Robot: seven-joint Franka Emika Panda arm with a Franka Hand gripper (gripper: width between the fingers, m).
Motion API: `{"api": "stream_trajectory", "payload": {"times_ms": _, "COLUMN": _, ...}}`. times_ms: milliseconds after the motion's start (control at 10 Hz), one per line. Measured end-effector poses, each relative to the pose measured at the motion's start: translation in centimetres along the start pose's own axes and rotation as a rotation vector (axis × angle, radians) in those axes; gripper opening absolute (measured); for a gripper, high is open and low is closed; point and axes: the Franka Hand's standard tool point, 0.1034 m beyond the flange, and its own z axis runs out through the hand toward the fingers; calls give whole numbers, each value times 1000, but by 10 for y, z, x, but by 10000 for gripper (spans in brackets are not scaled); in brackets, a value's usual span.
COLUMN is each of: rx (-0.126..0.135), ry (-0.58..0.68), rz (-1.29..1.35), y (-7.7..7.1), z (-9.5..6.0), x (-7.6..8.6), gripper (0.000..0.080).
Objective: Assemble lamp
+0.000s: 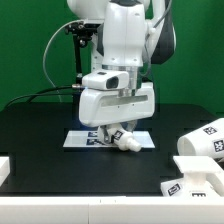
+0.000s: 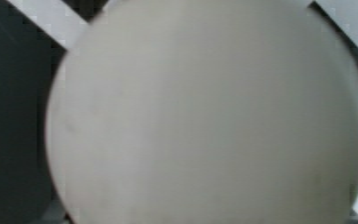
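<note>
The round white bulb (image 1: pixel 127 145) is at my gripper's (image 1: pixel 117 136) fingertips, tilted, low over the marker board (image 1: pixel 78 139). The gripper points down and is closing on the bulb. In the wrist view the bulb (image 2: pixel 194 120) fills almost the whole picture as a pale rounded surface, and my fingers are hidden by it. The tapered white shade (image 1: pixel 205 141) lies on its side at the exterior view's right. The blocky base (image 1: pixel 195 184) with tags sits in front of it, near the front right. Both are well apart from the gripper.
The black table (image 1: pixel 40 150) carries the marker board at its middle. A white block (image 1: pixel 4 170) shows at the exterior view's left edge. A green backdrop and black cables stand behind the arm.
</note>
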Motion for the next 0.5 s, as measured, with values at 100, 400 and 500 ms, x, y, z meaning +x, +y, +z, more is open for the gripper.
{"api": "stream_trajectory", "payload": {"times_ms": 100, "rx": 0, "ry": 0, "rz": 0, "y": 0, "z": 0, "x": 0, "gripper": 424}}
{"api": "stream_trajectory", "payload": {"times_ms": 400, "rx": 0, "ry": 0, "rz": 0, "y": 0, "z": 0, "x": 0, "gripper": 424}}
{"api": "stream_trajectory", "payload": {"times_ms": 500, "rx": 0, "ry": 0, "rz": 0, "y": 0, "z": 0, "x": 0, "gripper": 424}}
